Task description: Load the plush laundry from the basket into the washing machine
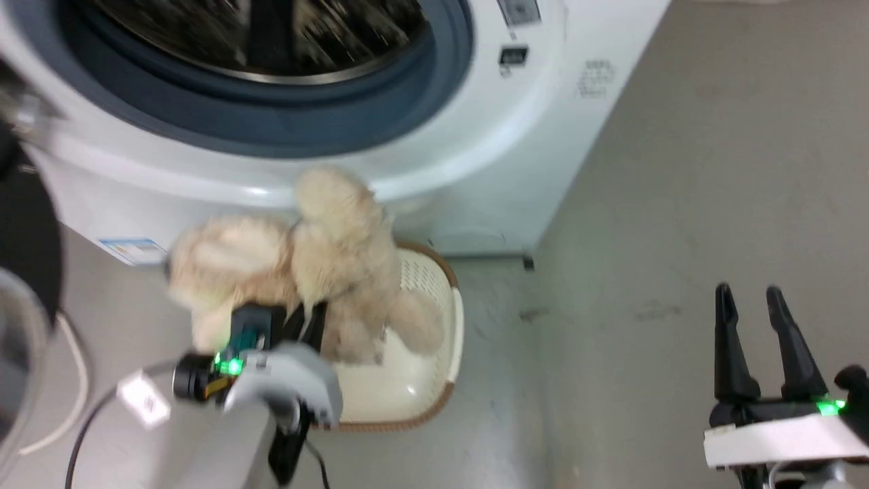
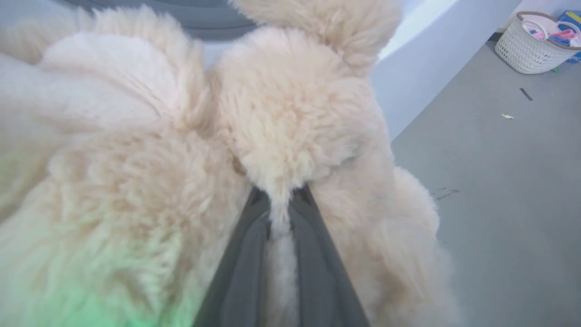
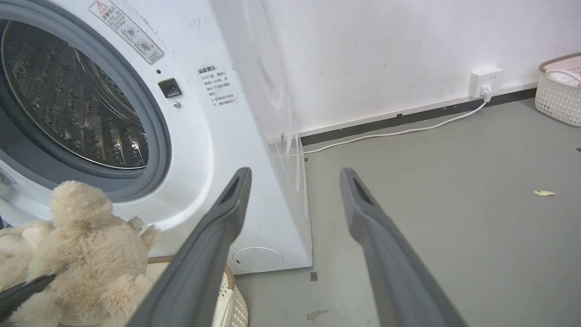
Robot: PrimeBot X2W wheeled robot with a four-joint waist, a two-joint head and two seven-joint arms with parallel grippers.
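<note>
Looking down from the head, the left claw (image 1: 309,319) is clamped on the plush laundry (image 1: 326,258), which hangs over the basket (image 1: 434,339) just beyond the claw, below the open porthole of the washing machine (image 1: 475,136). The right claw (image 1: 753,319) stands spread and empty over the floor (image 1: 645,238), well apart from it. From the left wrist, both fingers (image 2: 245,254) pinch a tuft of shaggy fur. From the right wrist, the spread claw frames the washing machine's corner, with the plush laundry off to its left.
</note>
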